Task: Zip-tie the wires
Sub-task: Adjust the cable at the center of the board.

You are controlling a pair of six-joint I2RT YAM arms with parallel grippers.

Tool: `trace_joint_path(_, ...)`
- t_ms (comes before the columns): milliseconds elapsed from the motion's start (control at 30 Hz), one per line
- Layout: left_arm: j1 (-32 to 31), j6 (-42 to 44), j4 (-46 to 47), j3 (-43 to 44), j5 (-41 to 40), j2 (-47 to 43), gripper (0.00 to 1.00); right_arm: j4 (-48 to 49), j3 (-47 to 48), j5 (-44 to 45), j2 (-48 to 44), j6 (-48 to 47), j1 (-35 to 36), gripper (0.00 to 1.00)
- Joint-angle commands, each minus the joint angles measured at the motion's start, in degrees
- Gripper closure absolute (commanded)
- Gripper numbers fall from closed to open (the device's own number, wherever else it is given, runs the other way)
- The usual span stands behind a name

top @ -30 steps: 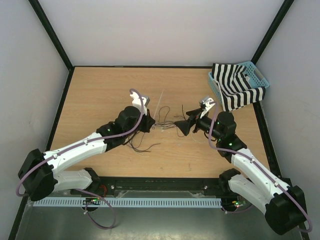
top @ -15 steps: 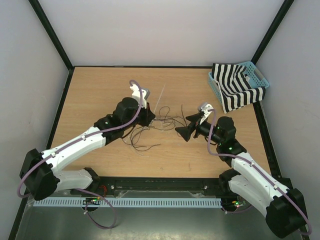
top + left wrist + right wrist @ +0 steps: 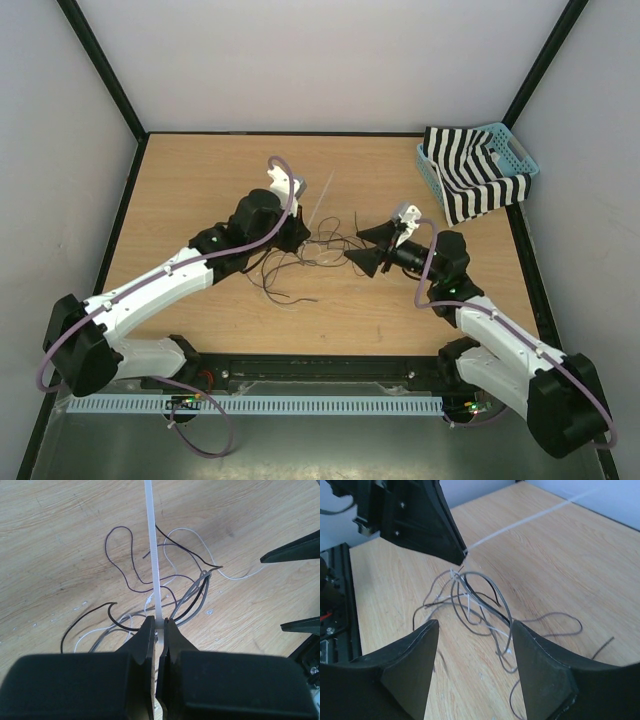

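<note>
The wires (image 3: 325, 248) lie in a loose tangle of thin dark and pale strands on the wooden table between the two arms. They also show in the left wrist view (image 3: 190, 597) and the right wrist view (image 3: 475, 605). My left gripper (image 3: 303, 235) is shut on the near end of the zip tie (image 3: 320, 203), a whitish strip pointing away toward the far side. In the left wrist view the gripper (image 3: 159, 622) pinches the strip (image 3: 152, 540) just above the tangle. My right gripper (image 3: 358, 245) is open and empty, facing the wires from the right (image 3: 474, 625).
A blue basket (image 3: 520, 150) holding a black-and-white striped cloth (image 3: 470, 180) stands at the far right corner. Black frame posts and white walls enclose the table. A loose dark strand (image 3: 285, 292) trails toward the near edge.
My left gripper has shifted a little away from the near edge with the zip tie. My right gripper has edged left toward the wires. The wire tangle has shifted slightly.
</note>
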Motion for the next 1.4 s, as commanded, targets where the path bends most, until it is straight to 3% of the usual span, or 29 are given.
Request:
trace_joint_path(0, 0.27, 1.47, -1.15, 2.02, -0.38, -0.56, 1.00, 13.52, 0.13, -6.62, 3.74, 1.59, -0.07, 0.30)
trace_joint_path(300, 0.85, 1.99, -3.17, 2.11, 0.41, -1.65, 1.00, 15.67, 7.27, -12.39, 16.18, -1.96, -0.05, 0.30)
trace_joint_path(733, 1.66, 1.49, -3.61, 1.58, 1.55, -2.90, 1.00, 12.38, 15.74, -10.32, 26.91, -5.12, 2.82, 0.29)
trace_joint_path(1000, 1.80, 1.46, -3.65, 1.48, 1.73, -3.03, 1.00, 8.24, 18.22, -9.03, 30.56, -8.03, 4.69, 0.35)
trace_joint_path(1233, 2.00, 1.33, -3.53, 1.40, 1.55, -3.25, 1.00, 4.42, 19.29, -9.30, 31.49, -10.23, 5.26, 0.47)
trace_joint_path(1367, 2.09, 1.27, -3.55, 1.32, 1.39, -3.22, 1.00, 3.52, 19.38, -9.02, 30.95, -10.80, 5.28, 0.63)
